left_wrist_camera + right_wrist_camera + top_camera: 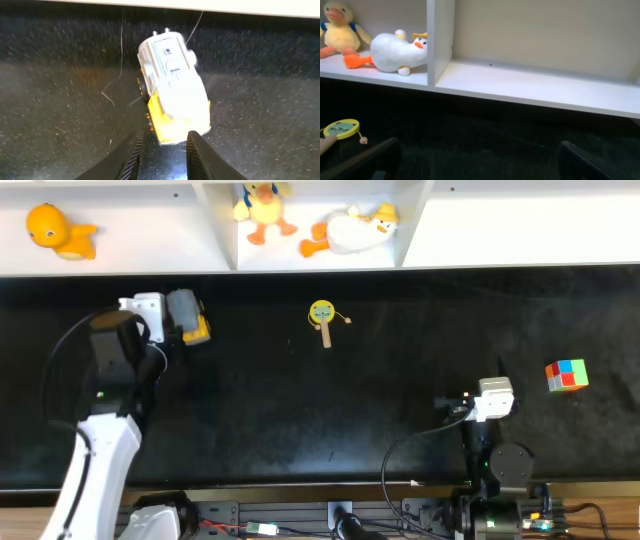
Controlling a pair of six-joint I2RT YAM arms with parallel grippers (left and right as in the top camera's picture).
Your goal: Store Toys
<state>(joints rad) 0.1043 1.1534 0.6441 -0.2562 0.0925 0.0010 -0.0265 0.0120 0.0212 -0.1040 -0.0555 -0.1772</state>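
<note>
White shelf (520, 225) along the far edge of the black bench (300, 410), split into three compartments. In front of the shelf's left compartment, near the divider and close to the shelf's lip: toy truck (192, 320), grey-white on top, yellow below, on the bench. Near the truck's yellow end, on the side away from the shelf: left end effector (166, 142), fingers parted to less than the truck's width; cannot tell whether touching it.

Well back from the shelf, opposite its right compartment: right end effector (479, 150), fingers spread wide, nothing between them.

Inside the shelf's left compartment: yellow rubber duck (60, 230). Inside the middle compartment: yellow plush duck (265, 210) sitting upright, and just beside it a white plush duck (350, 232) lying on its side with orange feet.

On the bench in front of the shelf's middle compartment, a little way off the lip: small rattle drum (322, 315) with a wooden handle. In front of the shelf's right compartment, farther from the lip: colour cube (566, 375).
</note>
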